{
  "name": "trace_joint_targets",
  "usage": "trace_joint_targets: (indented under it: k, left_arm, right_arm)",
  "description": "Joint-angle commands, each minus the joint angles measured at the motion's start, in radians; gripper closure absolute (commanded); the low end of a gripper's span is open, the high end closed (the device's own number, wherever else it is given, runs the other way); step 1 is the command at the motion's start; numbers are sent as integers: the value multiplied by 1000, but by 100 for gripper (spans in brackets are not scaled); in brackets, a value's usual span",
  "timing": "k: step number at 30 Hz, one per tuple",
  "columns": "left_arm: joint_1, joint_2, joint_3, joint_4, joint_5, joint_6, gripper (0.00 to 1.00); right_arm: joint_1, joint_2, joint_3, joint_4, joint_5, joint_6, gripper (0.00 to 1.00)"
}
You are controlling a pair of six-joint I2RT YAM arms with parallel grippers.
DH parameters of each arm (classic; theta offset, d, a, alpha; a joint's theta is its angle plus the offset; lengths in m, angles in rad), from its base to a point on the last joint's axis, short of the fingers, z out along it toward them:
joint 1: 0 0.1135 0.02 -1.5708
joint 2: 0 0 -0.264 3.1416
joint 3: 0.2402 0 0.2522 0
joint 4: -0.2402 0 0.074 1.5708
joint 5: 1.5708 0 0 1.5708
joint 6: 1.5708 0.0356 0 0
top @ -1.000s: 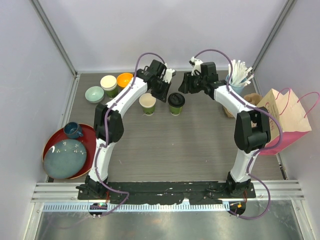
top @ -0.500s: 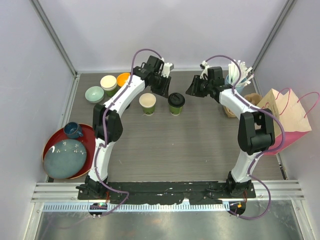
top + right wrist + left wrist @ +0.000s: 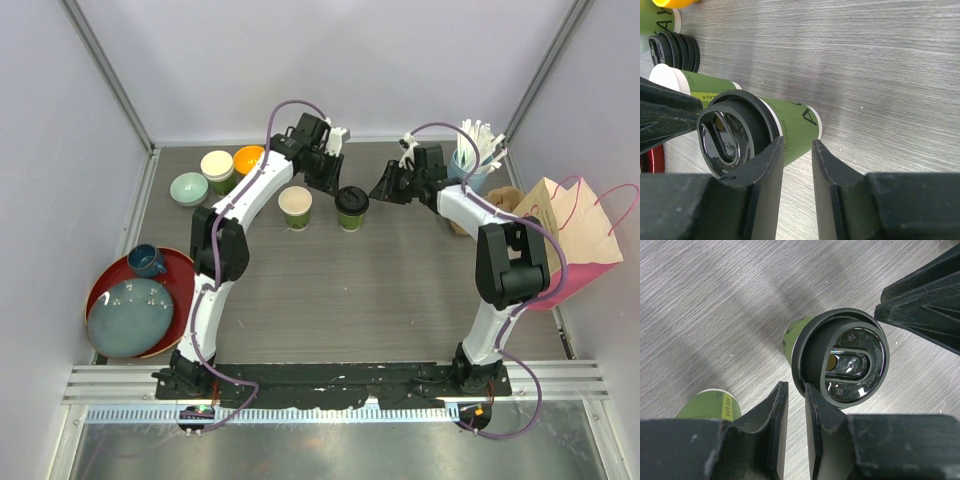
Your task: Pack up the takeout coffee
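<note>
Toward twelve o'clock on the table point(image 3: 400, 300), the left gripper point(image 3: 796, 387) and right gripper point(image 3: 797, 142) hang empty, jaws a slit apart, flanking the lidded cup point(image 3: 352, 207), its lid still to be pressed fully down; next, the open cup point(image 3: 295, 207) at its nine o'clock needs a lid from the stack point(image 3: 674, 50).

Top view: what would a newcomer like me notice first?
The left hand and right hand hover either side of a lidded green cup in the far middle of the table. A lidless cup stands just left of it, and a pink paper bag sits at the right edge.
</note>
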Motion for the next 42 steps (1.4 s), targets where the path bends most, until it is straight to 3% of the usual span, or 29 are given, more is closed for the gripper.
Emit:
trace_joint_targets:
  k: [1, 29, 39, 42]
  left_arm:
    - [5, 12, 24, 22, 25, -10, 77]
    - [3, -5, -69, 45, 62, -14, 84]
    - [5, 3, -225, 108, 91, -56, 100]
    - [3, 9, -271, 120, 107, -66, 100]
  right_arm:
    - [6, -45, -5, 52, -29, 15, 66]
    - [4, -77, -129, 131, -104, 81, 69]
    - [4, -80, -227, 185, -102, 92, 81]
    - [4, -77, -250, 196, -102, 95, 85]
